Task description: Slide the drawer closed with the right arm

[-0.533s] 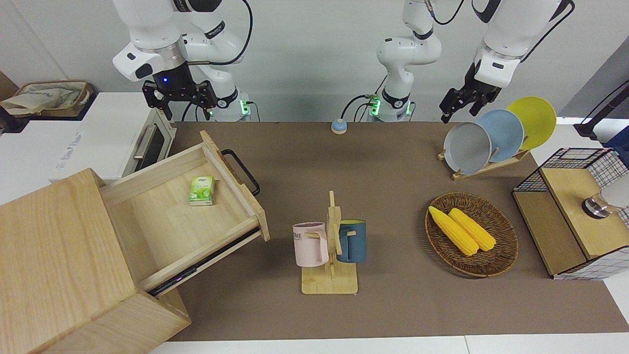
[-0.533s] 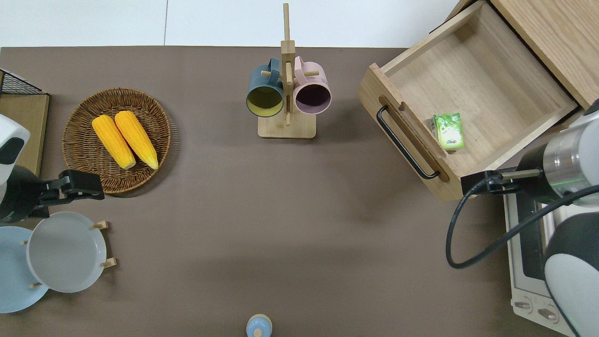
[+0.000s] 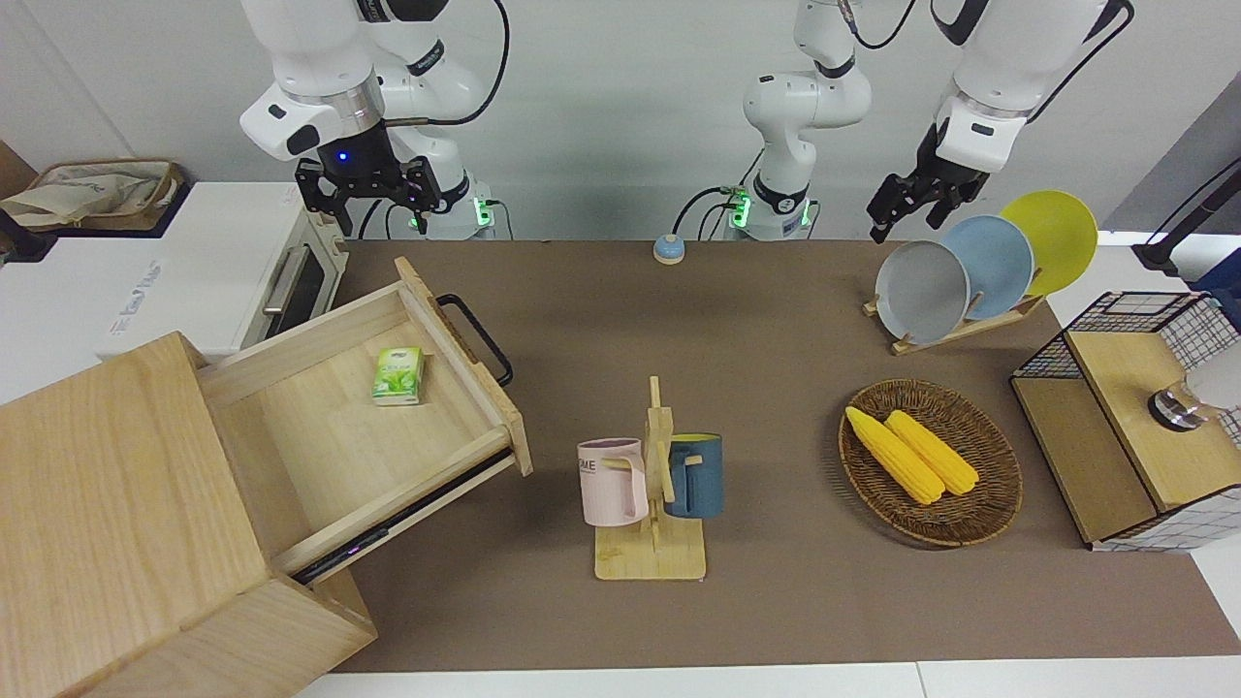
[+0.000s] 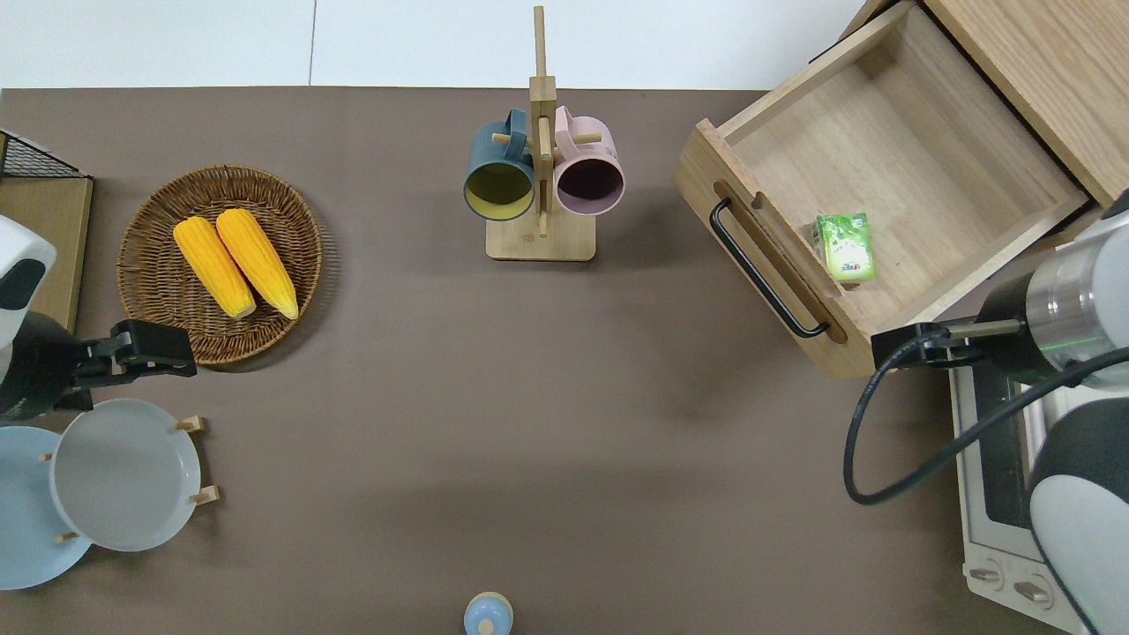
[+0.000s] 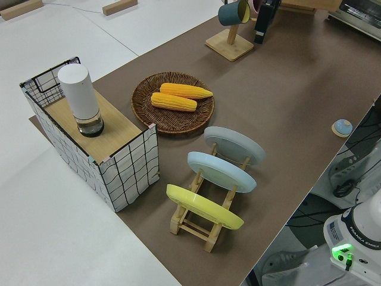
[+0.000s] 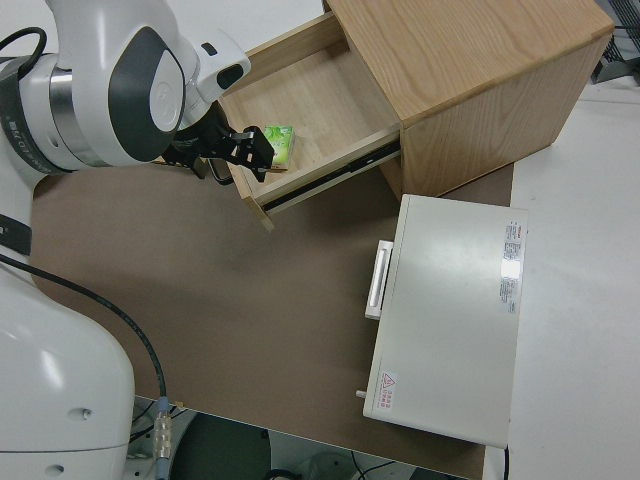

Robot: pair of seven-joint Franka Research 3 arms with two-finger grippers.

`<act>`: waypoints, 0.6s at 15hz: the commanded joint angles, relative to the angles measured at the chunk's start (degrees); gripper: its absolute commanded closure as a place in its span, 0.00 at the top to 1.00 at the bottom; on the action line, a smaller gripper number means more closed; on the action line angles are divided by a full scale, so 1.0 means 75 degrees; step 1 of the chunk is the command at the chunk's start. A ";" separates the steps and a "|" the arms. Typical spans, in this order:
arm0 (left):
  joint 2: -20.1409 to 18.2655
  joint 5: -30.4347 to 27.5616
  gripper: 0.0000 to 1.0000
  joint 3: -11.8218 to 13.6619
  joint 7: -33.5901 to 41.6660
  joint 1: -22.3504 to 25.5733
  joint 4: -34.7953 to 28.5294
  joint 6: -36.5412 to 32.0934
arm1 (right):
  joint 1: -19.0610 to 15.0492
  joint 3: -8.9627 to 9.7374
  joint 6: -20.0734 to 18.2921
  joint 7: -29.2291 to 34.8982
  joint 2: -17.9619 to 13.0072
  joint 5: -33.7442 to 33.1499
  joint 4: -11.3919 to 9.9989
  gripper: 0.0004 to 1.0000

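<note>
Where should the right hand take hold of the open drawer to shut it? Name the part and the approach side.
Probably best is the black loop handle on the front panel of the drawer, approached from the open table side facing that panel. The handle stands off the panel, leaving room for fingers, and the drawer juts out at an angle, so push along that slant toward the box. The right hand is up, touching nothing.

The wide pale-wood drawer [image 4: 882, 176] stands pulled out at the corner of the tabletop farthest from the robots at the right arm's end, its black loop handle [image 4: 764, 270] facing open brown tabletop [image 4: 564, 379]. That middle stretch is bare but for a small round blue-topped thing at the edge nearest the robots. The wooden mug stand with a blue and a pink mug [image 4: 540, 181] stands near the drawer front, about midway along the table. The white toaster oven [image 4: 997, 476] sits just beside the drawer's nearer corner, leaving a narrow gap.
</note>
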 commanded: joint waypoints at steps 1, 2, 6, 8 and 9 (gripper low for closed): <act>-0.0064 -0.0007 0.99 0.0033 0.0068 -0.0009 0.0029 -0.0118 | 0.0021 -0.0077 -0.0043 -0.0079 -0.0047 0.0197 -0.0049 0.97; -0.0064 -0.0007 0.99 0.0033 0.0068 -0.0009 0.0029 -0.0118 | 0.0021 -0.0066 -0.0043 -0.0079 -0.0047 0.0197 -0.0049 0.97; -0.0064 -0.0007 0.99 0.0033 0.0068 -0.0009 0.0029 -0.0118 | 0.0021 -0.0054 -0.0066 -0.0067 -0.0035 0.0209 -0.0049 0.80; -0.0064 -0.0007 0.99 0.0033 0.0068 -0.0009 0.0029 -0.0130 | 0.0021 -0.0042 -0.0078 -0.0055 -0.0035 0.0209 -0.0049 0.62; -0.0064 -0.0007 0.99 0.0033 0.0068 -0.0009 0.0029 -0.0130 | 0.0021 -0.0042 -0.0078 -0.0055 -0.0035 0.0209 -0.0049 0.50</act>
